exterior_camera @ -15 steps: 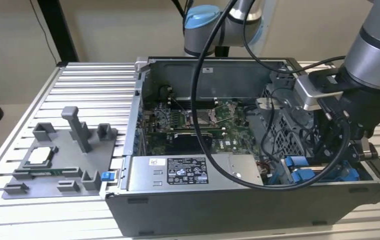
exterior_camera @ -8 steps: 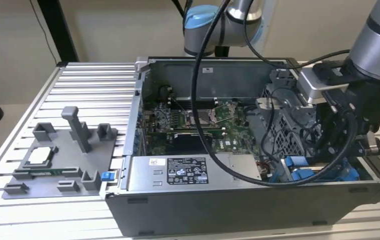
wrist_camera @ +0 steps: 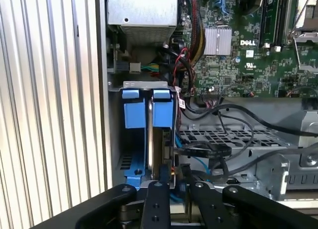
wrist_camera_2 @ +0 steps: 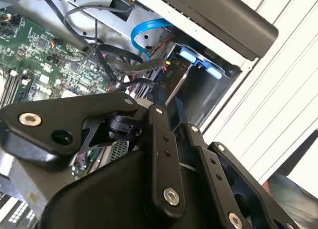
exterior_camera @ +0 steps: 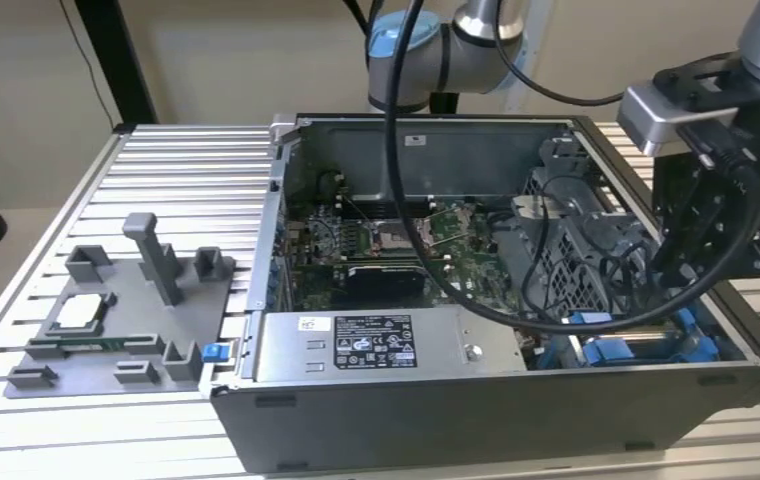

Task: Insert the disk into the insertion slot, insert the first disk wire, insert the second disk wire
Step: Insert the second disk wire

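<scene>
Black metal linkage gripper (wrist_camera: 168, 187) lowered into the corner of the open grey sheet-metal computer case (exterior_camera: 487, 415), fingers closed on the edge of the flat silver disk (wrist_camera: 159, 154) in its bright blue plastic frame. Standing upright in the grey insertion slot (wrist_camera: 130, 139) with blue rails, beside the perforated steel cage (wrist_camera: 223, 139) and glossy black cables (wrist_camera: 218, 152).

**Ribbed tabletop carrying a computer case and a grey fixture**

A silver tabletop (exterior_camera: 167, 160) of ribbed aluminium slats carries everything. On the exterior view's right stands an open grey computer case (exterior_camera: 487, 410), its side off and its inside facing up. On the exterior view's left, just beside the case, lies a flat grey fixture plate (exterior_camera: 113, 335) with upright posts and brackets. The slats also run alongside the case wall in both wrist views.
</scene>
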